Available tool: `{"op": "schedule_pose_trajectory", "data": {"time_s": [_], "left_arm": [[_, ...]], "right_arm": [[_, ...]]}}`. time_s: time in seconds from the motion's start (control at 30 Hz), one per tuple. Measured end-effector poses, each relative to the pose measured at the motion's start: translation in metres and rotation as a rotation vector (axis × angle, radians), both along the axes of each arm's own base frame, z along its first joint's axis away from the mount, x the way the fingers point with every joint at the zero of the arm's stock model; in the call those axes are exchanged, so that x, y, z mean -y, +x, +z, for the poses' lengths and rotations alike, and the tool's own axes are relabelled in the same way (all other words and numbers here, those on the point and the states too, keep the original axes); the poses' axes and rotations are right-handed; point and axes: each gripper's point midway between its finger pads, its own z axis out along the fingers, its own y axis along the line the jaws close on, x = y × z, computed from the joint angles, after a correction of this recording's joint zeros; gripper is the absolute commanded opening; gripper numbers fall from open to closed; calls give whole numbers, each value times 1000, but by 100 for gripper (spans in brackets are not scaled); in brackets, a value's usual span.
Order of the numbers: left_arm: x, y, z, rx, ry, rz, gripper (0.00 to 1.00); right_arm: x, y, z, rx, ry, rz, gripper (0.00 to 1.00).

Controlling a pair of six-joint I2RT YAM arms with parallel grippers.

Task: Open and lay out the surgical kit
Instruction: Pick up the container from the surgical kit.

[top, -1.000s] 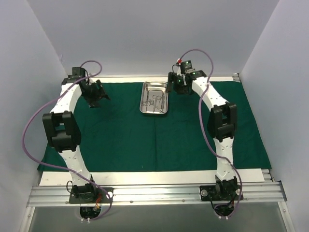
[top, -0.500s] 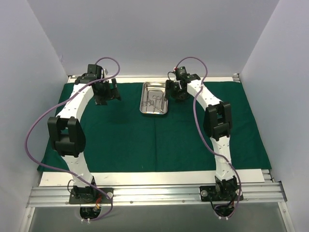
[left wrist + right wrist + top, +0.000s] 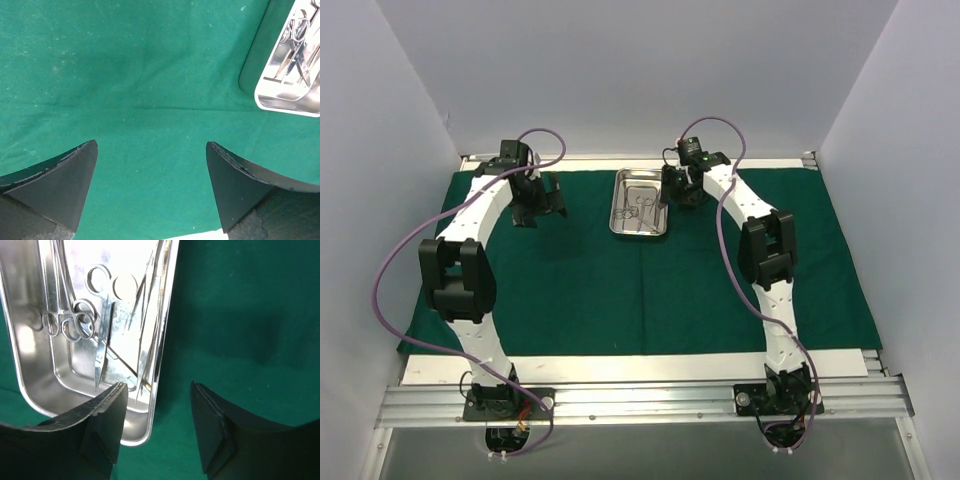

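Steel tray (image 3: 161, 347) holding instruments (image 3: 75, 325), drape's (image 3: 620, 300) far edge. Left gripper (image 3: 151, 144): spread over drape. Right gripper (image 3: 158, 384): parted astride tray rim.

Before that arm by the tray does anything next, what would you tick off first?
1. Green cloth spread flat: ok.
2. Steel tray sitting on the cloth: ok.
3. Instruments all inside the tray: ok.
4. Right gripper jaws apart, one either side of the tray's rim: ok.
5. Low enough to pinch that rim: cannot tell.
6. Left gripper open, empty, clear of the tray: ok.
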Motion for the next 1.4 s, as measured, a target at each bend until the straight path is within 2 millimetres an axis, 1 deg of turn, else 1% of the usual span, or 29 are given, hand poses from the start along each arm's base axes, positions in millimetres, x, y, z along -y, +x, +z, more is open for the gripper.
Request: {"op": "schedule_pose_trajectory", "data": {"time_s": [0.03,0.07,0.17,0.27,0.4,0.53,0.7,0.9,1.03,1.23,1.4], "left_arm": [[1,0,0,0,0,-2,94],[1,0,1,2,-1,-2,92],[0,0,3,9,0,-5,88],[1,-1,7,16,-8,-11,87],[5,-1,9,19,-26,-21,87],[7,-2,10,19,-39,-32,86],[10,-3,11,18,-54,-42,86],[13,-3,11,17,-68,-50,86],[14,-4,11,15,-75,-53,86],[14,-4,11,14,-76,-54,86],[15,-4,12,14,-80,-55,86]], "right_arm": [[0,1,-2,-1,-1,-3,48],[0,1,-4,-6,-2,-6,44],[-1,3,-15,-27,-9,-15,39],[-2,1,-27,-53,-16,-17,35],[-5,1,-35,-68,-13,-19,29],[-5,2,-34,-67,-12,-19,25],[-5,2,-34,-69,-12,-18,23],[-6,3,-35,-72,-13,-14,17],[-6,4,-32,-68,-13,-11,11],[-6,3,-32,-74,-16,-11,0],[-7,6,-31,-71,-13,-11,0]]}}
